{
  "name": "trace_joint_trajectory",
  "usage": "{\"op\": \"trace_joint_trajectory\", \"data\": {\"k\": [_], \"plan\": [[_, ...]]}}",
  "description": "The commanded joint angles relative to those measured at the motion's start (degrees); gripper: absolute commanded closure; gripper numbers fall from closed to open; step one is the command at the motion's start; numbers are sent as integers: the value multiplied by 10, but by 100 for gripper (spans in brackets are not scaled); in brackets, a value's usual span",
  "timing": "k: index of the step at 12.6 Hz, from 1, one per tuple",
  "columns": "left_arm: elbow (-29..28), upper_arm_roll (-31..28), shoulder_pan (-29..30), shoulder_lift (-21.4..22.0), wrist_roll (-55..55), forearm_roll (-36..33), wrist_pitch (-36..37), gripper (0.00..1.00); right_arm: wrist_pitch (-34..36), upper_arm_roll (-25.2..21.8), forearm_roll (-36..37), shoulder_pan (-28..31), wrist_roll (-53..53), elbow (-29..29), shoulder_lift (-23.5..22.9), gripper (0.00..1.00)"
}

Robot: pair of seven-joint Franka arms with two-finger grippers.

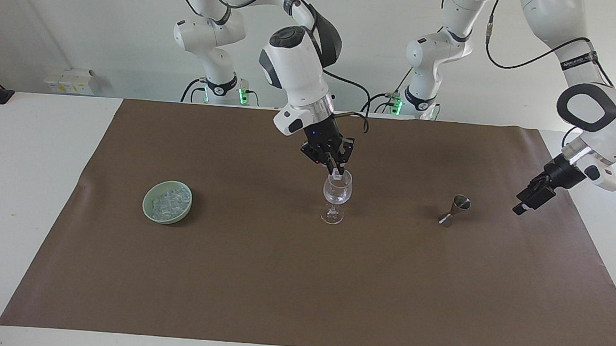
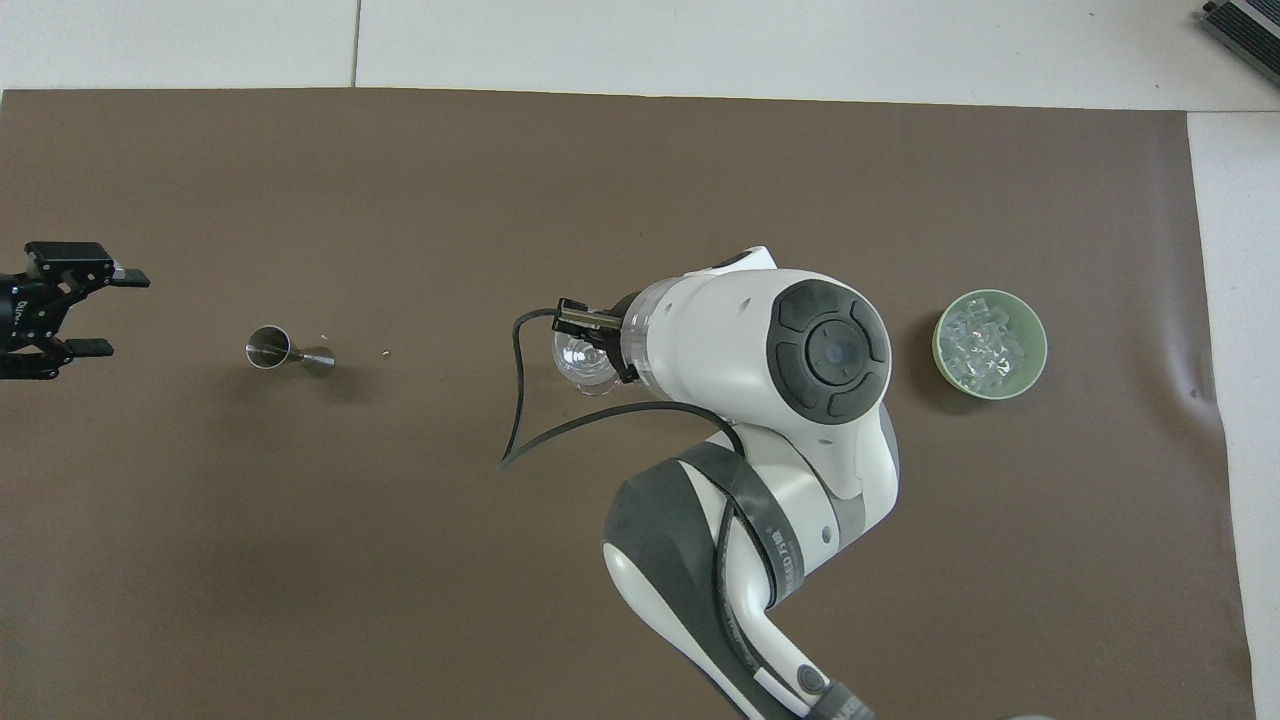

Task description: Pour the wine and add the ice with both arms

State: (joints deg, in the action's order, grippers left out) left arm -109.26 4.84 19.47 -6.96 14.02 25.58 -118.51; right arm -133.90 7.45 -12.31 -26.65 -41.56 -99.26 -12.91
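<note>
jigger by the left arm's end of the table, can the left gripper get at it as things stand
Probably yes. The left gripper is open and empty, up in the air beside the jigger, which stands alone on the brown mat with nothing between them. The right gripper is over the wine glass.
</note>
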Motion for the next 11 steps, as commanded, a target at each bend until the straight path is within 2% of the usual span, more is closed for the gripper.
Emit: {"op": "trace_joint_trajectory", "data": {"k": [1,2,3,5,8,10,11], "plan": [[11,-6,-27,33,-18,-67,-4,0,-15,0,-11,0,-9,-8,5,89],[11,-6,-31,47,-18,-71,-3,0,-15,0,-11,0,-10,-9,6,75],[11,-5,-31,64,-18,-79,3,0,-15,0,-10,-1,-10,-11,7,67],[22,-4,-49,84,-18,-116,26,0,-13,0,-1,0,-10,-15,9,64],[61,-3,-79,93,-25,-162,84,0,-15,-2,5,0,-10,-14,9,52],[68,-4,-106,99,-39,-182,106,0,-14,-6,21,9,-9,-14,17,37],[75,-4,-114,102,-39,-183,114,0,-12,-7,31,18,-8,-14,20,36]]}}
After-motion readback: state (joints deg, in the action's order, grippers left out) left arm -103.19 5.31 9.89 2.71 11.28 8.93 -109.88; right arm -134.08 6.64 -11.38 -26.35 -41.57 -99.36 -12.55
